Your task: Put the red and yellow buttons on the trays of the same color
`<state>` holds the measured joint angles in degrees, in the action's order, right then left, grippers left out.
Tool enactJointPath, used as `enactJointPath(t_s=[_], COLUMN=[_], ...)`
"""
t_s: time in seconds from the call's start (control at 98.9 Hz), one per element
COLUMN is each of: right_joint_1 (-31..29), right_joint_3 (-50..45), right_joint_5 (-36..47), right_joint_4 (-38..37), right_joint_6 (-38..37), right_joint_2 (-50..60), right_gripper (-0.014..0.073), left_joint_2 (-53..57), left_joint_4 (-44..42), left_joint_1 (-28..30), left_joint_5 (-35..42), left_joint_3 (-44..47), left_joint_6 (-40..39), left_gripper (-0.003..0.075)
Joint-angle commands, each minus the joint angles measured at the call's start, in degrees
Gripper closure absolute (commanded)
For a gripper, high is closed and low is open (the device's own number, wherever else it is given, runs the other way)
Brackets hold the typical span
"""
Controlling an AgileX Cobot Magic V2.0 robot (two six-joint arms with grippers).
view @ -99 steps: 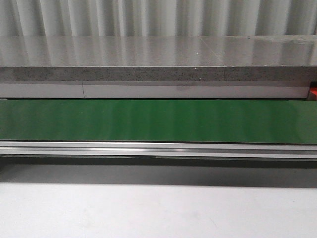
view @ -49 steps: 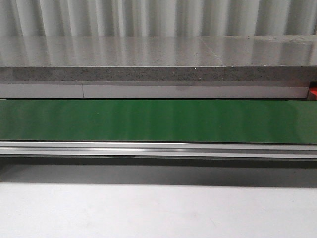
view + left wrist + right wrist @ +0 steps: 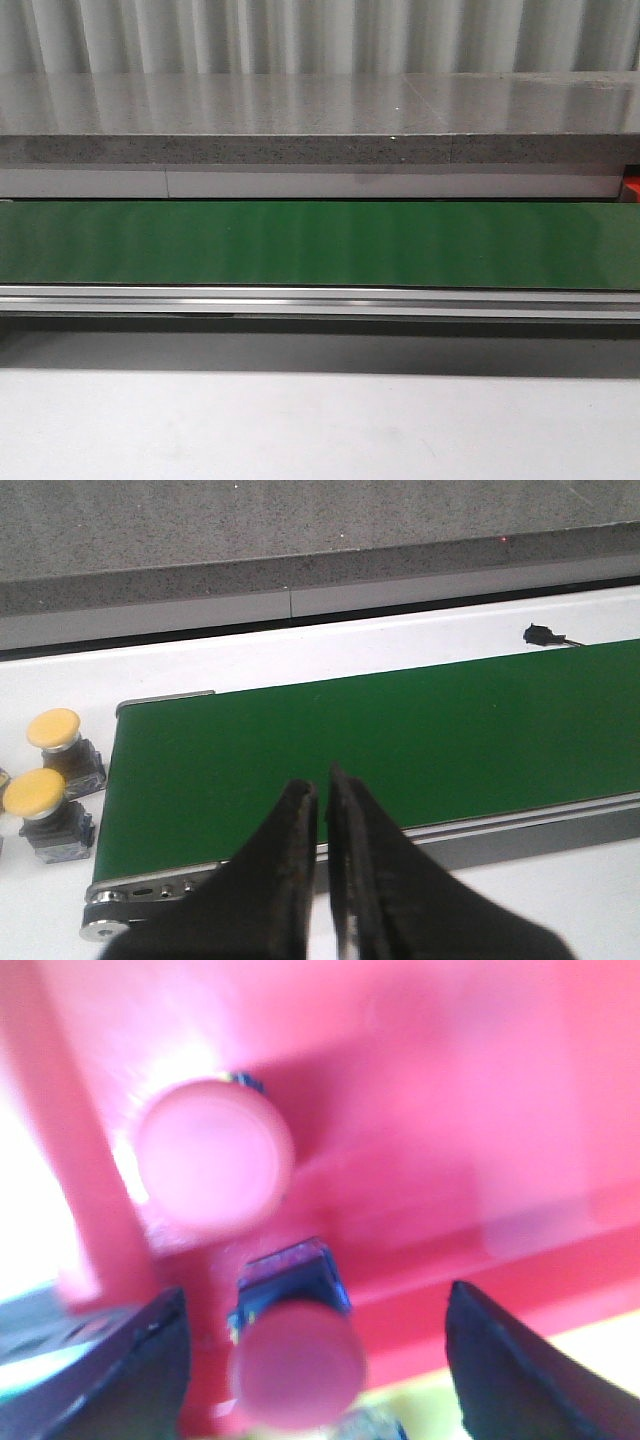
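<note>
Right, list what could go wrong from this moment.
1. The right gripper hangs open around a red button above the red tray; that button sits near the tray's wall and could tip out.
2. It lies close to another red button and could knock against it.
3. The right wrist view is blurred, so judging position is risky.

— Where does the conveyor belt lie?
— Across the table, behind its near edge. Two buttons stand side by side just off the belt's end.
</note>
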<state>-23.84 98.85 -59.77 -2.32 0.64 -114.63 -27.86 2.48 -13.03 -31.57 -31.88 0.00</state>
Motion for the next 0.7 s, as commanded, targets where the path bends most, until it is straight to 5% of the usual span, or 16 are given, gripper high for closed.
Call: enactJointPath(t_s=[0.0,0.131,0.374,0.687], right_joint_1=[0.1,0.8,7.1,18.6], right_joint_3=[1.5,1.5,-1.3,-14.5], right_joint_5=[-0.2,-2.9,-4.4,-2.0], right_joint_4=[-0.1,0.5,0.6,3.2], right_joint_6=[0.7,0.7,0.7,0.7], right_joint_2=[6.9,11.7,19.8,31.1], right_gripper=[0.0058,0.0192,0.067,0.0662], left_joint_2=[-0.1,-0.1,-0.1,-0.1], left_joint_4=[0.5,0.5,0.5,0.5], left_joint_1=[-0.4,-0.4,-0.4,-0.4], left_joint_5=[4.4,4.4,4.4,4.4], left_joint_3=[-1.7,-1.7,-1.7,-1.7], left_joint_6=[-0.7,-0.7,-0.7,-0.7], left_gripper=[0.0726,0.0726,0.0726,0.0726])
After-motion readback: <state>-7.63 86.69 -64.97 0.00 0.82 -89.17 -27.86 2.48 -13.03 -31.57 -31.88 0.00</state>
